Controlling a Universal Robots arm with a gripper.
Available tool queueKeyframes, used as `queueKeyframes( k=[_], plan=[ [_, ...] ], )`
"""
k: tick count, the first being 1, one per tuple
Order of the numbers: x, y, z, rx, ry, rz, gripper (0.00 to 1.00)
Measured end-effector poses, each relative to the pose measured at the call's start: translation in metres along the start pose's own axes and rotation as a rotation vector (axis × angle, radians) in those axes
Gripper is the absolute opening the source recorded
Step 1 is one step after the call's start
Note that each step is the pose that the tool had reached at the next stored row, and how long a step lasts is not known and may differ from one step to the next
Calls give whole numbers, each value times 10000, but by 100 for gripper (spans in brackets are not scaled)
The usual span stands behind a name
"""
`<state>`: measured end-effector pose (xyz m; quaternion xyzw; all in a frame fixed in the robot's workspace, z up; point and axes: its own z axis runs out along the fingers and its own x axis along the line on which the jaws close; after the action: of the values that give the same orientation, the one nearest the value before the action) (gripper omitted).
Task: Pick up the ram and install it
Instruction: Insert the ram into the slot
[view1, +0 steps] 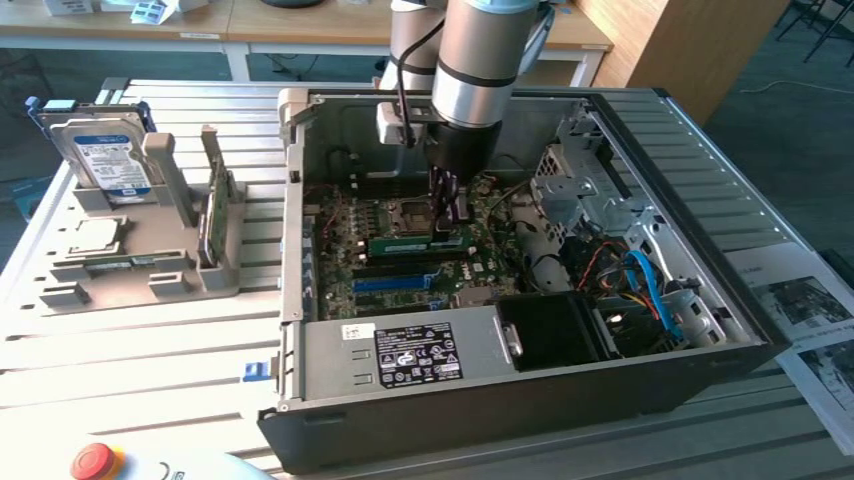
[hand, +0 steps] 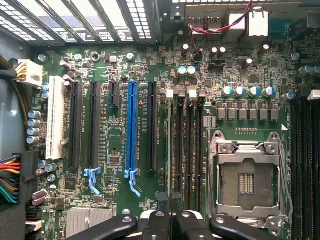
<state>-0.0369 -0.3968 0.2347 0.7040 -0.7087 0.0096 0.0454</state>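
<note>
While the arm reaches down into the open computer case (view1: 601, 395) in the exterior view, the end effector (view1: 447, 215) hangs low over the motherboard (view1: 400, 275) with its fingers drawn narrow. Just under the fingertips lies a thin green stick, the ram (view1: 404, 243), set lengthwise along the memory slots near the middle of the board. Towards the exterior view's left, a grey holder (view1: 134, 280) stands on the slatted surface (view1: 134, 350) beside the case, and a hard drive (view1: 100, 150) with a blue label sits upright in it.

From the wrist view, the end effector (hand: 170, 200) shows two dark fingers pressed close together. A pale, narrow strip runs out from between them along one memory slot; it appears to be the ram (hand: 169, 150) seen edge-on and pinched in the grip, though the angle makes this hard to confirm. That slot lies between the blue expansion slot (hand: 132, 125) and the empty processor socket (hand: 247, 180).
</note>
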Motion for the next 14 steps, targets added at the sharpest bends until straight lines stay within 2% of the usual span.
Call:
queueKeyframes(
  k=[14],
  plan=[
    [-1,-1,8,-6,-4,77,11]
  ],
)
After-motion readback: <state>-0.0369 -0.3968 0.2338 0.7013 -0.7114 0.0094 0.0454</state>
